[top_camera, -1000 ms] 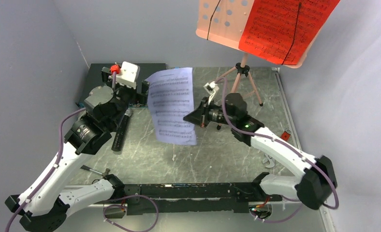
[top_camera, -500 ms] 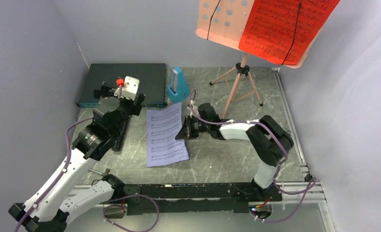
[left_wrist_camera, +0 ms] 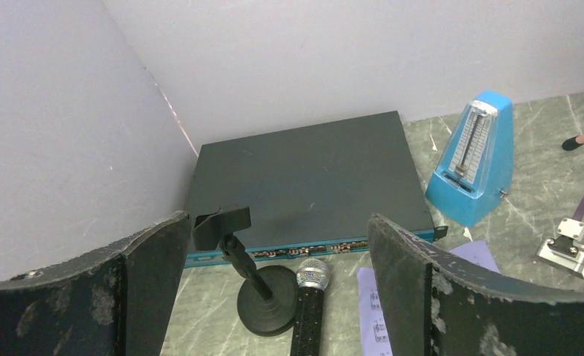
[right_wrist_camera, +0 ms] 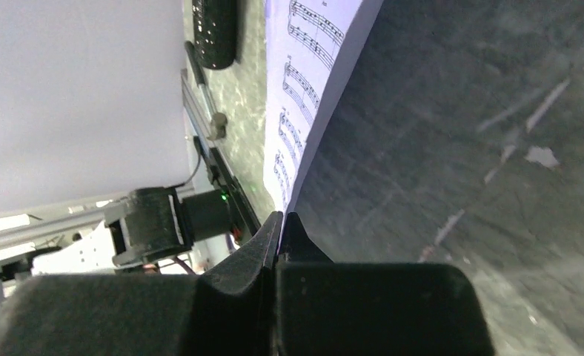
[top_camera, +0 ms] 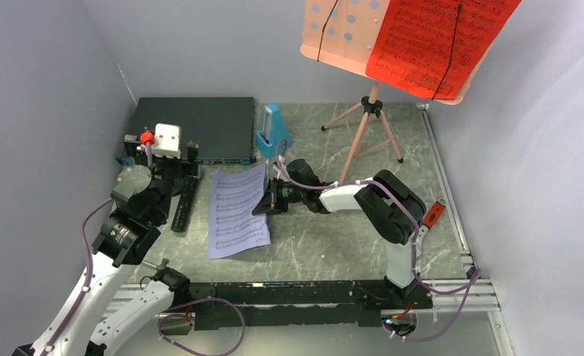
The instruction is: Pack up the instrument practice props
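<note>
Nipping the lavender music sheet (top_camera: 236, 211) edgewise in the right end effector (right_wrist_camera: 280, 222) to steer it flat, with the left end effector (left_wrist_camera: 278, 222) gaping empty.

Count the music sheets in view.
2. The lavender sheet rests on the table, pinched by the right gripper; the red sheet sits on the pink stand. Others may hide.

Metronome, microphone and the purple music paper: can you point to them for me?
blue metronome (left_wrist_camera: 471, 162), left wrist view, on its front face.
microphone (left_wrist_camera: 313, 271), left wrist view, on its silver mesh head.
purple music paper (top_camera: 235, 213), top view, on the middle of the page.
</note>
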You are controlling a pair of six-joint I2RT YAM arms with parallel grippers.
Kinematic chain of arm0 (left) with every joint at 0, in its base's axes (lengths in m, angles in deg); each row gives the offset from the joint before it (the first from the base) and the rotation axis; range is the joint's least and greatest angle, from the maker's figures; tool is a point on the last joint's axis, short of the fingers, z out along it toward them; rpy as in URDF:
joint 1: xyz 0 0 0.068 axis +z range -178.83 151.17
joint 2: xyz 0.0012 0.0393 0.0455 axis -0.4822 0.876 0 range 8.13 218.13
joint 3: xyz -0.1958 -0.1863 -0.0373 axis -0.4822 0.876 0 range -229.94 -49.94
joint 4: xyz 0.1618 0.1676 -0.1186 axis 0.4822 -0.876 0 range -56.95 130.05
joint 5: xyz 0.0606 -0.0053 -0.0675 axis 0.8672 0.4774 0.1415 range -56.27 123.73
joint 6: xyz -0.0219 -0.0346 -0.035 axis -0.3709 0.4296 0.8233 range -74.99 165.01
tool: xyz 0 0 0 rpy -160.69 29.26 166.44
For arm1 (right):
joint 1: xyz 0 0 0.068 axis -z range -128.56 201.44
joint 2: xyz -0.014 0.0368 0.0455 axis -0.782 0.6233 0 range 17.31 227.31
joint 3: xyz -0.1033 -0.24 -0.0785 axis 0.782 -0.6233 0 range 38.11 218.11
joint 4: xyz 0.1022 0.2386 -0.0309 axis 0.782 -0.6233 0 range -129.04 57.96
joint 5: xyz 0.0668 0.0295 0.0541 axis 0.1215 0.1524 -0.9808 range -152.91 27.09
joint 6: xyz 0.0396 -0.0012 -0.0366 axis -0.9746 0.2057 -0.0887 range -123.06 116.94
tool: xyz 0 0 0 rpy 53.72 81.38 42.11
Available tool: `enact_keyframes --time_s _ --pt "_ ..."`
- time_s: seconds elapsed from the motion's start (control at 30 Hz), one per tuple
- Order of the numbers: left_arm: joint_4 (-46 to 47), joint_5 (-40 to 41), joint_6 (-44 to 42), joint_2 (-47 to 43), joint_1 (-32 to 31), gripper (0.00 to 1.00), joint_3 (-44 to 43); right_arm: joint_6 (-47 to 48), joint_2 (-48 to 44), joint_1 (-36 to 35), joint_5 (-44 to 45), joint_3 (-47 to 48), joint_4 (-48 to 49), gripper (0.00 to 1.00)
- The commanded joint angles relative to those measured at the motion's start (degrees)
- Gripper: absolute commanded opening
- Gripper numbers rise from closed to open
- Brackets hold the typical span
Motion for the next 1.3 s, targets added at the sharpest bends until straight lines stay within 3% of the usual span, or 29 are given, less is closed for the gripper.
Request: enact_keyframes --time_s 0.0,0.33,0.6,0.7,1.27 --pt "2.92 -1.27 1.38 -0.66 0.69 0.94 0.66 -6.73 2.45 -1.36 2.31 3.44 6.57 0.0" --pt "3.3 -2.12 1.52 -1.2 1.09 0.94 1.22 -14.6 9.74 -4.03 0.36 7.54 13.49 0.03" --pt "3.37 -2.16 1.48 -1.63 1.16 0.94 1.45 -8.01 5.07 -4.08 2.26 7.38 6.86 0.44" --pt "3.16 -2.71 1.6 -1.26 1.19 0.94 1.38 -4.3 3.36 -4.07 2.84 7.59 3.33 0.53" --pt "2.5 -5.13 2.46 1.58 2.14 0.93 0.99 10.52 2.66 -7.73 -0.96 15.24 -13.27 0.61"
